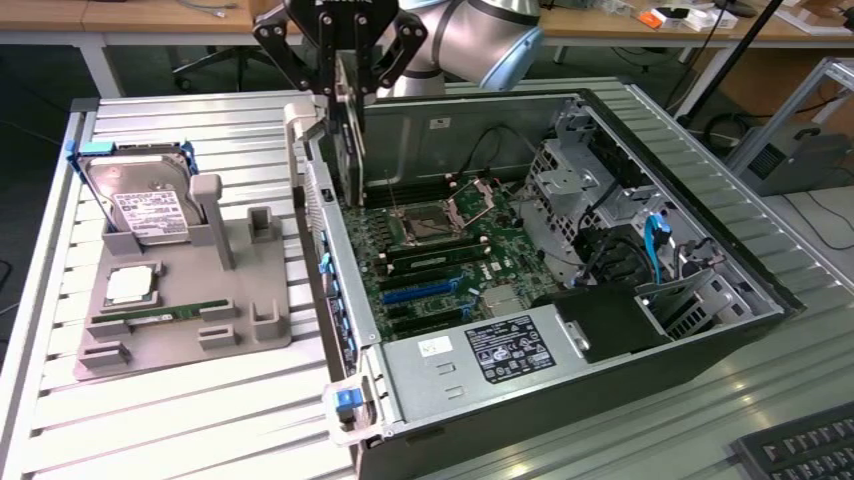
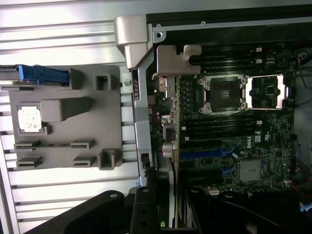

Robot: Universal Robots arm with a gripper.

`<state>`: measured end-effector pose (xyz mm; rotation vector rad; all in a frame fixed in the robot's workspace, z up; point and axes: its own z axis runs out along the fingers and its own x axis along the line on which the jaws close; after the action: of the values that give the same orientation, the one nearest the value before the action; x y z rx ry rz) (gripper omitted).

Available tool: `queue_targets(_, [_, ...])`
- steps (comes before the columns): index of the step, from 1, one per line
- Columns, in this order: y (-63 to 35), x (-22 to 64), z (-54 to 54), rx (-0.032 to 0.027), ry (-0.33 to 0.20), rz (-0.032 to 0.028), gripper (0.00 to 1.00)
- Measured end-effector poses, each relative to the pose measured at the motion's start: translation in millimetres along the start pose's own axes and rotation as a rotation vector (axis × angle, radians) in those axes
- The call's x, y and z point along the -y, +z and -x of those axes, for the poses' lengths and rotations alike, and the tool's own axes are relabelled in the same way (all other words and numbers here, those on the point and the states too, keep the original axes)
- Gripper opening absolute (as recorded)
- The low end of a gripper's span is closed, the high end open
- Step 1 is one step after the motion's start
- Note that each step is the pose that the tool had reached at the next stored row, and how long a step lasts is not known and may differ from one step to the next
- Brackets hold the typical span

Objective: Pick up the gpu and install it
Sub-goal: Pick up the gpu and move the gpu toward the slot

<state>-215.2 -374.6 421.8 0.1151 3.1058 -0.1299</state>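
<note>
1. Holding the gpu (image 1: 355, 150) up in the air at the moment: the tool (image 1: 354, 88) is clamped on its top edge, so the card hangs upright and looks super thin edge-on.
2. The card is over the open computer case (image 1: 694, 330), along the case's side toward the exterior view's left, with its lower end just above the motherboard (image 1: 447, 250). Can't tell if it touches anything down there.
3. From the wrist view, the silvery bracket (image 2: 171, 61) sits right beside the case's wall.
4. On the bench (image 1: 174, 420), on the exterior view's left of the case, is a grey holder (image 1: 260, 300). A hard drive (image 1: 147, 212) stands upright at its far end, and a CPU chip (image 1: 130, 285) lies flat and a green RAM stick (image 1: 160, 315) stands on its long edge nearer.
5. A keyboard (image 1: 801, 450) corner pokes in at the near right.
</note>
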Motion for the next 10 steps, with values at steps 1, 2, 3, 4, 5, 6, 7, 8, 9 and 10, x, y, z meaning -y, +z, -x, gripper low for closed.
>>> queue_targets(1, [0.5,-0.1,0.3,0.0,0.0,-0.0001,0.27])
queue_targets(2, [0.9,-0.1,0.6,-0.0001,0.0,-0.0002,0.27])
queue_targets(3, [1.3,-0.2,0.9,-0.0001,0.0,-0.0002,0.27])
queue_targets(4, [2.0,-0.3,1.2,0.0,0.0,-0.0001,0.27])
queue_targets(5, [2.4,-0.3,1.5,0.0,0.0,-0.0002,0.27])
queue_targets(6, [3.0,-0.4,1.8,0.0,0.0,-0.0002,0.27])
queue_targets(7, [3.7,-0.5,2.3,0.0,0.0,-0.0002,0.27])
queue_targets(8, [4.1,-0.5,2.6,0.0,0.0,-0.0002,0.27])
queue_targets(9, [4.9,-0.7,3.3,-0.0001,0.0,-0.0004,0.27])
queue_targets(10, [5.4,-0.7,3.8,-0.0001,0.0,-0.0004,0.27])
